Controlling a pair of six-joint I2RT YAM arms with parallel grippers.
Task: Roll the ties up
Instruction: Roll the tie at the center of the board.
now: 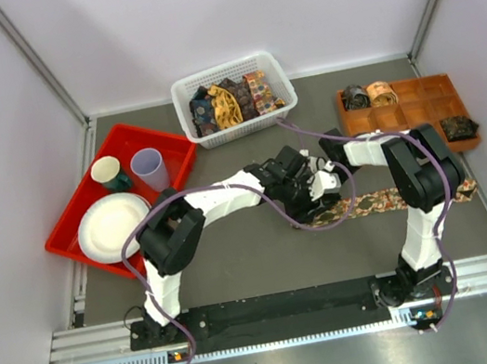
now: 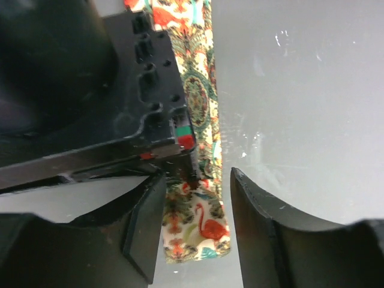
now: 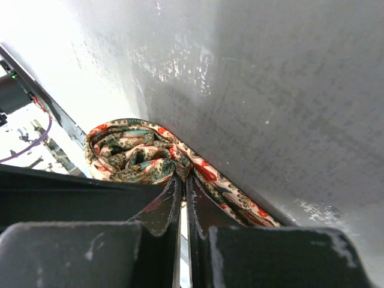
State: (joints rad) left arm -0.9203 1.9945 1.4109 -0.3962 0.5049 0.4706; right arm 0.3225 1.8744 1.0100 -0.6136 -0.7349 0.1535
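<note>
Grey worktop (image 1: 238, 258): your right gripper (image 3: 183, 179) pinches a fold of the flamingo-print tie (image 3: 129, 153), left gripper (image 2: 195, 180) open astride its end.

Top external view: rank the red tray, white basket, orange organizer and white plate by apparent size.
1. red tray
2. white basket and orange organizer: too alike to separate
3. white plate, smallest

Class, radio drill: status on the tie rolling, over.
Left gripper open, straddling the tie near its end. Right gripper shut on the tie, first loop formed. Nothing seen in the way.
</note>
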